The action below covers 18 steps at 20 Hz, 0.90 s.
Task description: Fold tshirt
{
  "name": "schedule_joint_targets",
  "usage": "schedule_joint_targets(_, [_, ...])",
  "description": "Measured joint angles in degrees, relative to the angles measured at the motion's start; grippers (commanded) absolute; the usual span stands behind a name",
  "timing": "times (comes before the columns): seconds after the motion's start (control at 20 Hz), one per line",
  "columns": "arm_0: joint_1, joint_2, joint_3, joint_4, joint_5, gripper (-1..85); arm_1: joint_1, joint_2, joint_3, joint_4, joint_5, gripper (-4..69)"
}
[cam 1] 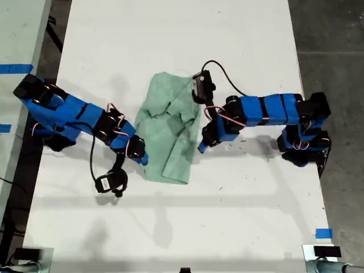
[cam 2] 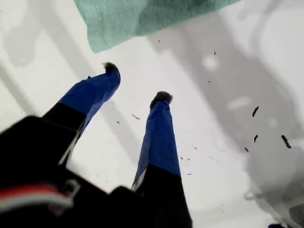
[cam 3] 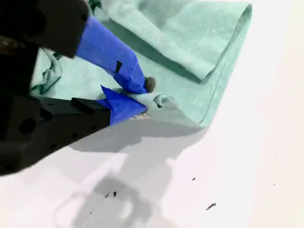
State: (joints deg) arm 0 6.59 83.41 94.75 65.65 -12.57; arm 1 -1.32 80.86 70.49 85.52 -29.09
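The pale mint-green tshirt (cam 1: 168,128) lies rumpled and partly folded on the white table (cam 1: 227,216), near the middle of the exterior view. My second gripper (cam 1: 142,159) comes in from the exterior view's left and is shut on the tshirt's edge (cam 3: 159,100); in the second wrist view its gripper (cam 3: 145,97) pinches a small bunch of cloth. My first gripper (cam 1: 201,149) sits just off the tshirt's other side, toward the exterior view's right. It is open (cam 2: 137,81) over bare table, with only a corner of the tshirt (cam 2: 142,19) beyond its fingertips.
Both blue-and-black arms lie low across the table, one from each side of the exterior view. Blue tape marks (cam 1: 323,233) sit near the table's front edge at the exterior view's right. Dark floor lies beyond the table's edges. Small dark specks (cam 2: 255,111) dot the tabletop.
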Motion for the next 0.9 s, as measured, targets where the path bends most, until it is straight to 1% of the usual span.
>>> schedule_joint_targets(0.15, [-1.14, -15.29, -13.89, 1.41, 4.48, 0.0, 0.0, 1.32, 0.97, 0.0, 0.62, 17.4])
schedule_joint_targets(0.35, [-1.23, -25.22, -23.03, 1.49, 6.42, 0.7, 0.0, 2.02, 1.58, -0.09, 1.23, 17.3])
schedule_joint_targets(0.4, [-1.23, -25.84, -23.2, 1.49, 6.59, 8.1, 0.0, 2.02, 1.67, -0.09, 1.32, 17.3])
schedule_joint_targets(0.45, [-1.14, -26.02, -23.29, 1.49, 6.68, 22.0, 0.0, 2.11, 2.02, -0.09, 1.58, 17.4])
schedule_joint_targets(0.5, [-0.97, -26.02, -23.29, 1.49, 6.94, 26.1, 0.0, 2.2, 2.11, -0.09, 1.67, 17.4])
schedule_joint_targets(0.55, [-0.44, -26.02, -23.29, 1.49, 7.12, 28.4, 0.0, 2.46, 2.37, -0.09, 1.58, 17.2])
schedule_joint_targets(0.65, [0.97, -26.02, -23.29, 1.49, 7.12, 30.8, 0.0, 3.08, 2.46, -0.09, 1.67, 17.7])
schedule_joint_targets(0.75, [2.11, -26.19, -29.36, 5.98, 7.12, 30.4, 0.0, 3.08, 2.46, -0.09, 1.67, 18.7])
schedule_joint_targets(0.85, [2.72, -25.31, -33.49, 10.99, 7.03, 30.2, 0.0, 3.08, 2.46, -0.09, 1.67, 17.7])
schedule_joint_targets(0.9, [2.99, -24.61, -33.57, 13.62, 5.71, 29.9, 0.0, 3.08, 2.46, -0.09, 1.67, 17.7])
